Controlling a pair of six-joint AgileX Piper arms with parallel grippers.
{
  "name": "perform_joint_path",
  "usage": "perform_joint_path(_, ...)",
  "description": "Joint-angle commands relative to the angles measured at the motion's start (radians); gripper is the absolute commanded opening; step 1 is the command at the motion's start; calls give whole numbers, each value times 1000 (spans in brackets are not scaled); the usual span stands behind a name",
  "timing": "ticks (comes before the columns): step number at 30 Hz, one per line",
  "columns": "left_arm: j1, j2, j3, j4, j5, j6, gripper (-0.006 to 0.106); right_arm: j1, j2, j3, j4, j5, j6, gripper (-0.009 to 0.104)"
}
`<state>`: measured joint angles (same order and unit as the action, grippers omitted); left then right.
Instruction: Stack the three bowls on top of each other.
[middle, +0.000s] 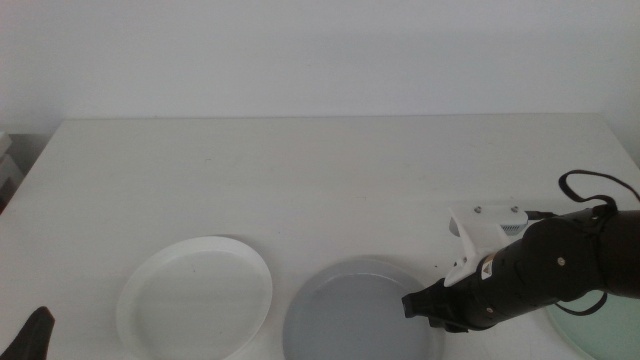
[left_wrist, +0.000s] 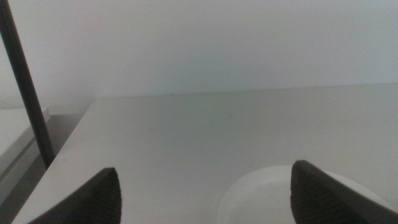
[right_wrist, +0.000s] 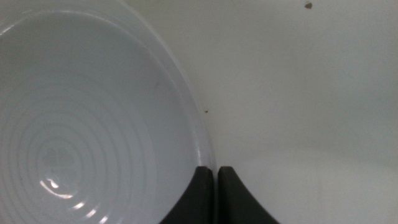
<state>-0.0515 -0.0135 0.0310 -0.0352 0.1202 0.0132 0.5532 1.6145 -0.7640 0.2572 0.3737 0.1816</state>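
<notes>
The grey bowl (middle: 350, 310) lies at the table's front edge, in the middle. My right gripper (middle: 425, 310) sits at its right rim. In the right wrist view the jaws of the right gripper (right_wrist: 216, 180) are pressed together where the rim of the grey bowl (right_wrist: 93, 124) meets them. The white bowl (middle: 195, 295) rests to the left of the grey one, apart from it. The pale mint green bowl (middle: 600, 330) shows at the bottom right, mostly hidden behind the right arm. My left gripper (middle: 30, 335) waits at the bottom left corner, open (left_wrist: 205, 171), with the white bowl (left_wrist: 267, 193) ahead of it.
The white table (middle: 320, 180) stretches back to a plain wall. A dark upright rod (left_wrist: 25, 87) stands off the table's left side in the left wrist view. The right arm's cable (middle: 590, 185) loops above its wrist.
</notes>
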Motion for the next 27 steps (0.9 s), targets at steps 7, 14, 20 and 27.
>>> perform_joint_path(7, 1, -14, -5, -4, -78, -13, 105, -5, -21, -41, 2, -29, -9, 30)
perform_joint_path(14, 1, -14, -5, -4, -78, -13, 105, -112, -191, -126, -54, 198, -15, 60)
perform_joint_path(20, 1, -14, -5, -4, -78, -13, 105, -297, -393, -215, -144, 376, -17, 62)
perform_joint_path(27, 1, -14, -5, -4, -78, -13, 105, -657, -525, -227, -79, 525, -176, 62)
